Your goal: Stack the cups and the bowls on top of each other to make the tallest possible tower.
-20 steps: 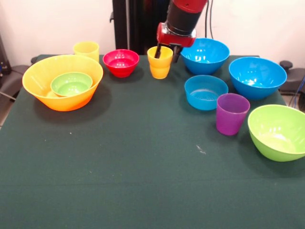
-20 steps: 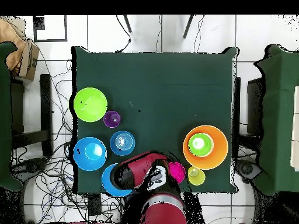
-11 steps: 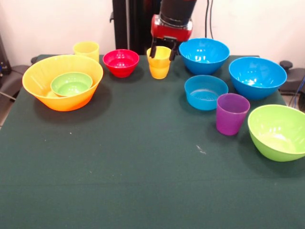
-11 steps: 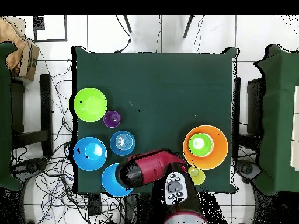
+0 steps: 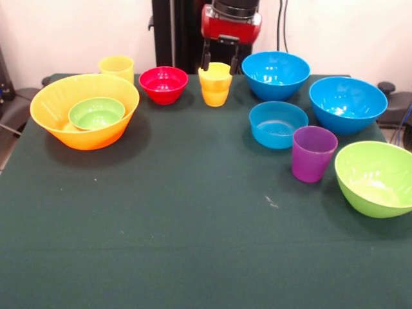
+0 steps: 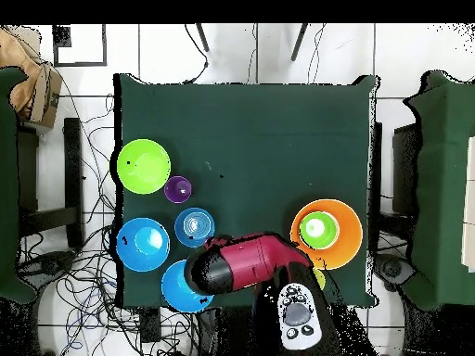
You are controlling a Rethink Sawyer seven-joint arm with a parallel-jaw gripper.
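Gripper point(image 5: 219, 64) sits directly above yellow cup point(image 5: 215, 84), fingers spread w/ one tip at each side of the rim, gripping nothing. Cup stands upright on table point(image 5: 193, 225) betw. small red bowl point(image 5: 163, 84) and large blue bowl point(image 5: 277, 74). Tower base, orange-yellow bowl point(image 5: 84, 111) w/ small green bowl point(image 5: 96, 113) nested inside, lies well apart. Recommended: descend centred, straddle the wall, clamp below rim, lift vertically; avoid nudging red bowl.
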